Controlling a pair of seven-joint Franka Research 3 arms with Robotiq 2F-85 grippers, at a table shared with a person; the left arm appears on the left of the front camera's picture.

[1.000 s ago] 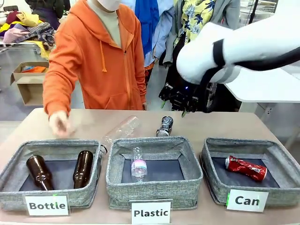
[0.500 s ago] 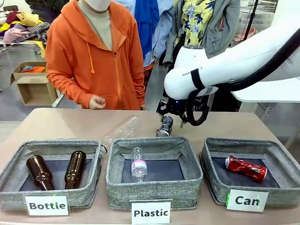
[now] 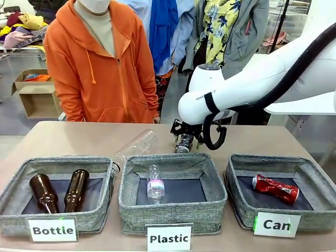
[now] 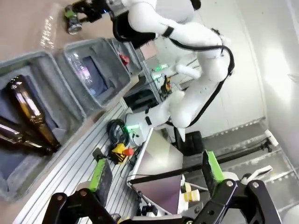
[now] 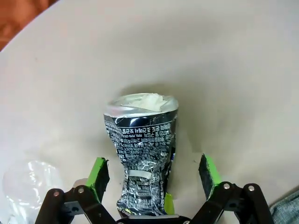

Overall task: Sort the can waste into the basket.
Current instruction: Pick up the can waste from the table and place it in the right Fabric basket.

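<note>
The black-and-silver crushed can lies on the table behind the middle basket. My right gripper has come down over it, open. In the right wrist view the can lies between the green pads, which stand apart from it on both sides. The shiny red can lies inside the grey "Can" basket at the front right. My left gripper is open and holds nothing; its view looks sideways past the baskets.
A clear plastic bottle lies on the table left of the black can. The "Plastic" basket holds one clear bottle; the "Bottle" basket holds two brown bottles. A person in an orange hoodie stands at the far side.
My right arm has swung in and lowered its gripper around the black can. The person has drawn the hand back from the table. One brown bottle has settled leftward in its basket.
</note>
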